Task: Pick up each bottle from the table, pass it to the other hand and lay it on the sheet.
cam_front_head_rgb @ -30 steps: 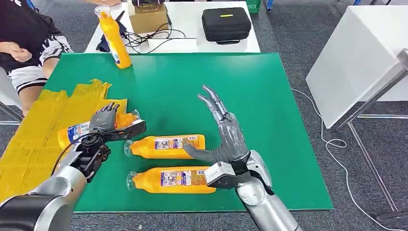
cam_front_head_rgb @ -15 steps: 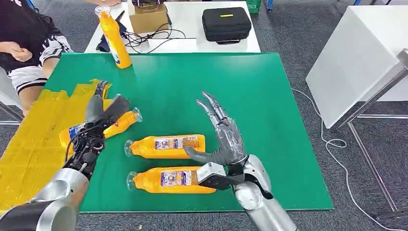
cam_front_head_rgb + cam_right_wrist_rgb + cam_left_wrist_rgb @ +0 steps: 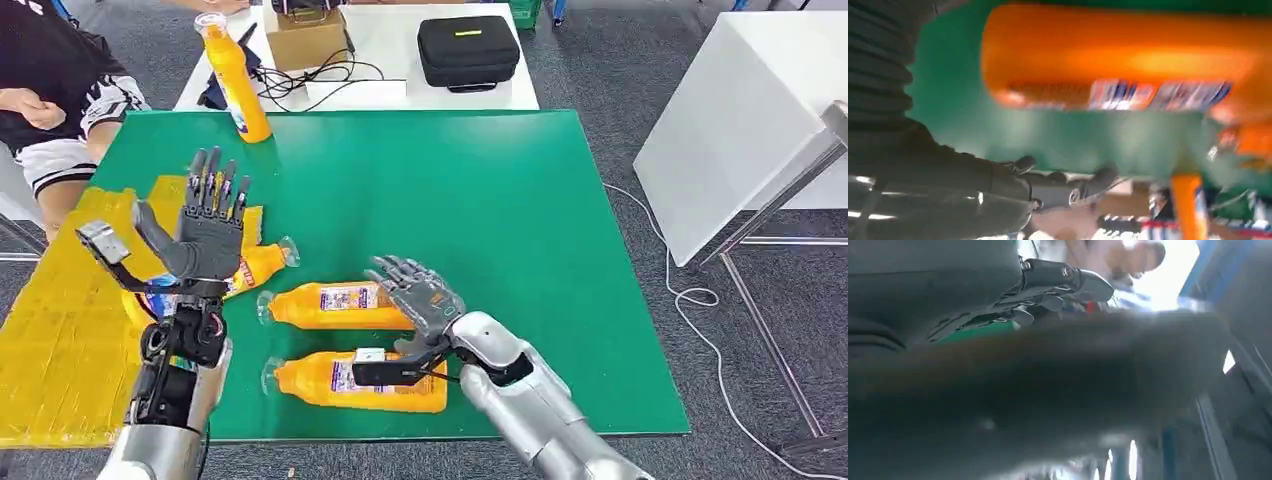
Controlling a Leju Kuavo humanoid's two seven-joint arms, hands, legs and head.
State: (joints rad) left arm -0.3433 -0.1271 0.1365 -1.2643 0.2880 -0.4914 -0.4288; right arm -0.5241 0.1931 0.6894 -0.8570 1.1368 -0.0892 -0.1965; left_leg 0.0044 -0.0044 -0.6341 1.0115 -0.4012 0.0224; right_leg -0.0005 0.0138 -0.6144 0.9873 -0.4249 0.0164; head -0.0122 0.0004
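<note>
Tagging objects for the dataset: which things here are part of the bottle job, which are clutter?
Job: bottle on the yellow sheet; two lying bottles; upright bottle; yellow sheet; left hand; right hand.

Clutter: black case; cardboard box; cables.

The head view looks down and forward from high over the flat green table top (image 3: 520, 200), while the blurred right wrist view sits very near the same green surface (image 3: 1063, 145) and the blurred left wrist view catches a strip of it (image 3: 980, 332).
</note>
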